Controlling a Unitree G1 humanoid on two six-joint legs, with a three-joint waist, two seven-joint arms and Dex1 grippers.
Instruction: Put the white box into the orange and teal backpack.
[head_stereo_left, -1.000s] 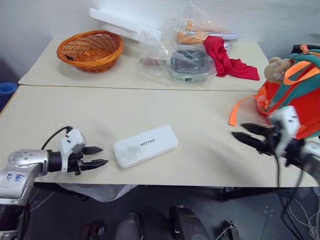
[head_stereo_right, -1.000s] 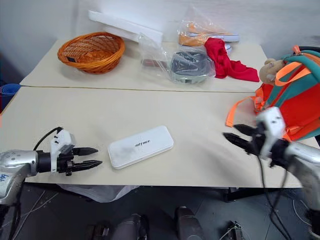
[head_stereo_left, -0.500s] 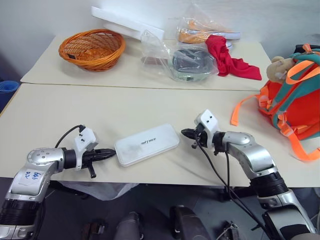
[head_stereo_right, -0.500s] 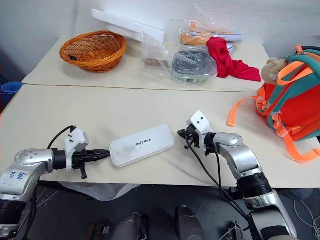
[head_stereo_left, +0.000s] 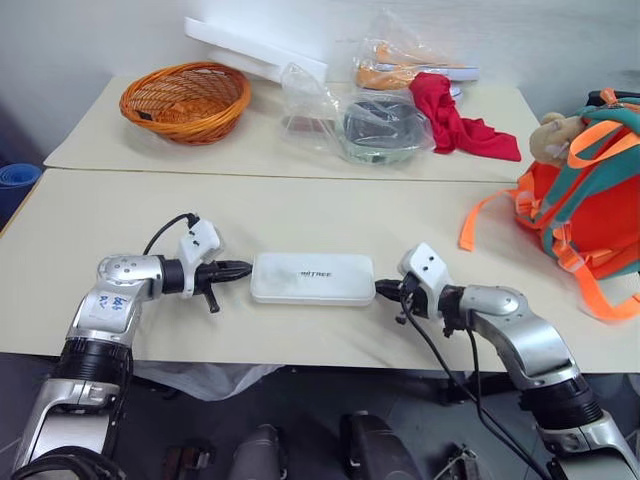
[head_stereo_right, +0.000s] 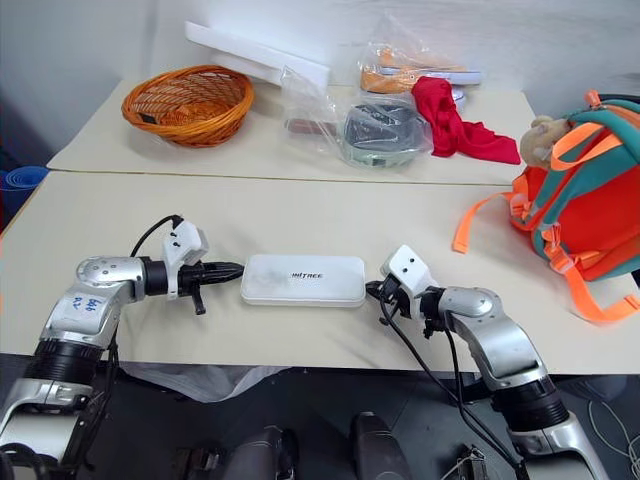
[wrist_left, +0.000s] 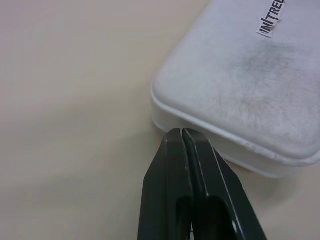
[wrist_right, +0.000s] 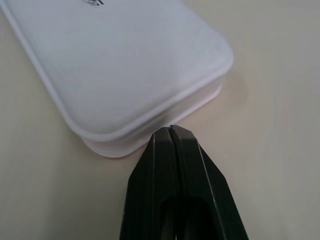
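Two closed grippers, left (head_stereo_left: 243, 268) and right (head_stereo_left: 385, 290), flank the flat, round-cornered white box (head_stereo_left: 312, 278).

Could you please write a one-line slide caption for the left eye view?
Both shut grippers, left and right, press the ends of the white box.

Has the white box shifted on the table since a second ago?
Yes. The white box has turned from slanted to parallel with the table's front edge, and slid toward the backpack, pinched between the shut left gripper and right gripper.

Matt white plastic box (head_stereo_left: 312, 278), smooth beige table (head_stereo_left: 300, 215), woven wicker basket (head_stereo_left: 184, 100)
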